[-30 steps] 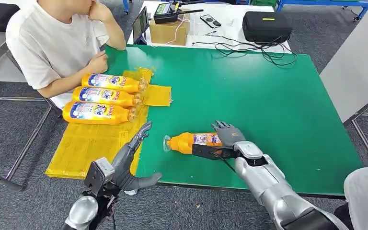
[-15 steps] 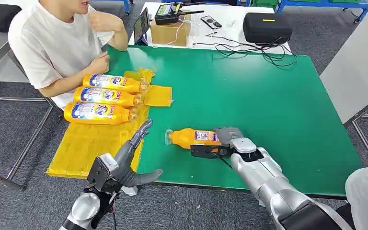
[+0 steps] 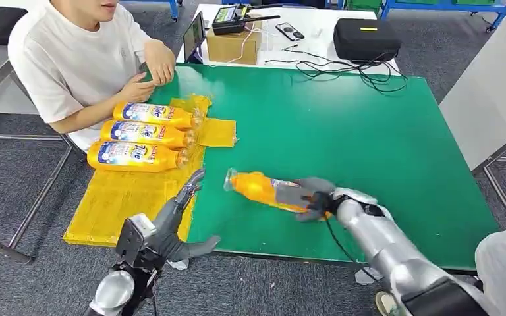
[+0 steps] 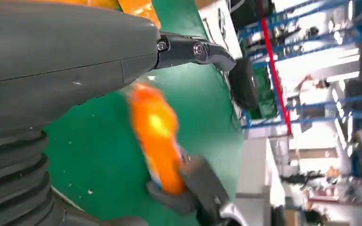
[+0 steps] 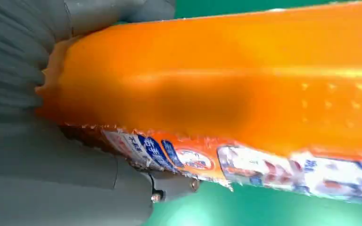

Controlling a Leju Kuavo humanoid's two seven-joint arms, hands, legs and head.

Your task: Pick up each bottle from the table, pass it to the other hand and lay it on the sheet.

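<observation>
Slippage is our main worry at this point: our right hand (image 3: 306, 196) has its fingers wrapped around the base end of the orange bottle (image 3: 257, 187), which appears lifted a little off the green table (image 3: 369, 131) near its front edge, its neck pointing toward the yellow sheet (image 3: 122, 197). We hold it far from its middle, so the long free end could lever down and twist out of our fingers, and the glossy wrapper seen in the right wrist view looks smooth enough to slide. Our left hand (image 3: 171, 227) waits with its fingers spread and nothing in it, just off the table's front edge beside the sheet's front corner. We judge the handover to be the risky step: if our left hand closes on the narrow neck or cap, the grip may be too slight, and if we let go on the right too soon the bottle could drop onto the table or roll over the front edge. Three bottles (image 3: 141, 135) already lie side by side at the sheet's far end, close to a seated person (image 3: 72, 59), so a careless swing could knock them.
</observation>
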